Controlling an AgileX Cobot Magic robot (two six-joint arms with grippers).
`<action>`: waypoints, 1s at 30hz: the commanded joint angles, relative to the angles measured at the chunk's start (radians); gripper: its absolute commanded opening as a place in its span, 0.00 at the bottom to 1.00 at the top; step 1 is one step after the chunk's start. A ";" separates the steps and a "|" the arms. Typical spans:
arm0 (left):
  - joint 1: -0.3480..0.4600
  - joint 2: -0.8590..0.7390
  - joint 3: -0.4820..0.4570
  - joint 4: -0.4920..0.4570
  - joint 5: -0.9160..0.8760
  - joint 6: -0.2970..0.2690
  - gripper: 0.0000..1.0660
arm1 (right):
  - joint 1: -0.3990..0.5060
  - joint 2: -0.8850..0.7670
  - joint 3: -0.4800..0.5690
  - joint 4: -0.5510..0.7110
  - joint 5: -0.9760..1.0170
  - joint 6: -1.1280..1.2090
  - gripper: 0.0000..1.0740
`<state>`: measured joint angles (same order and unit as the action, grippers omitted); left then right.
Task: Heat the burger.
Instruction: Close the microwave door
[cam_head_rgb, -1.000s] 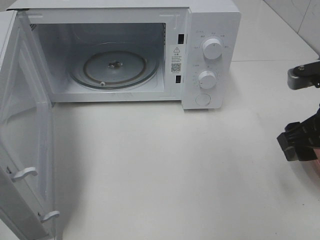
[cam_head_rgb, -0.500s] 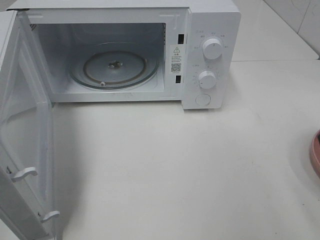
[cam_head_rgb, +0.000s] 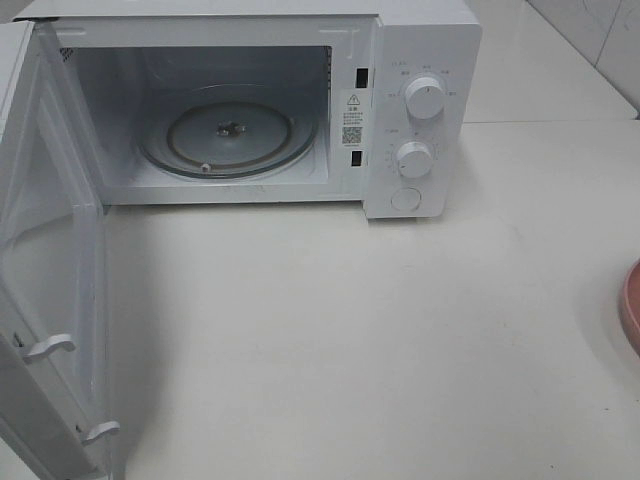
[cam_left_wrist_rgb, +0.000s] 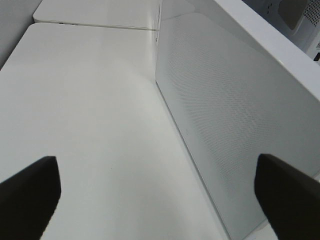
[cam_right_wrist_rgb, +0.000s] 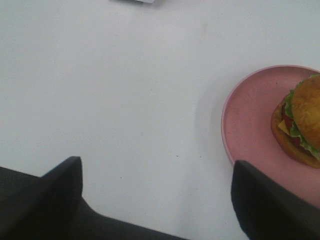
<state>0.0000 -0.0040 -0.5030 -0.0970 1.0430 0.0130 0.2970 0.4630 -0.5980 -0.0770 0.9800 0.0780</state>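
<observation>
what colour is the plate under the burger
Pink. The plate holding the burger shows best in the right wrist view.

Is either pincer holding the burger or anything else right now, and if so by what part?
Nothing is held. The left pincer and the right pincer both stand open and empty; the burger lies untouched on the pink plate.

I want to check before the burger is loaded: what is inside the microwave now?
Inside the microwave, whose door stands open, only the round glass turntable shows, bare. The burger lies on the pink plate outside. The cavity's ceiling and near-left corner are hidden.
</observation>
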 joint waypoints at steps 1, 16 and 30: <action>0.003 -0.019 0.003 -0.001 -0.010 -0.002 0.92 | -0.008 -0.097 0.038 0.005 0.006 -0.004 0.71; 0.003 -0.019 0.003 -0.001 -0.010 -0.002 0.92 | -0.136 -0.410 0.087 0.008 0.017 0.022 0.71; 0.003 -0.019 0.003 0.000 -0.010 -0.002 0.92 | -0.136 -0.491 0.087 0.008 0.017 0.020 0.71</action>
<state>0.0000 -0.0040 -0.5030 -0.0970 1.0430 0.0130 0.1680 -0.0040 -0.5110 -0.0720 1.0020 0.0970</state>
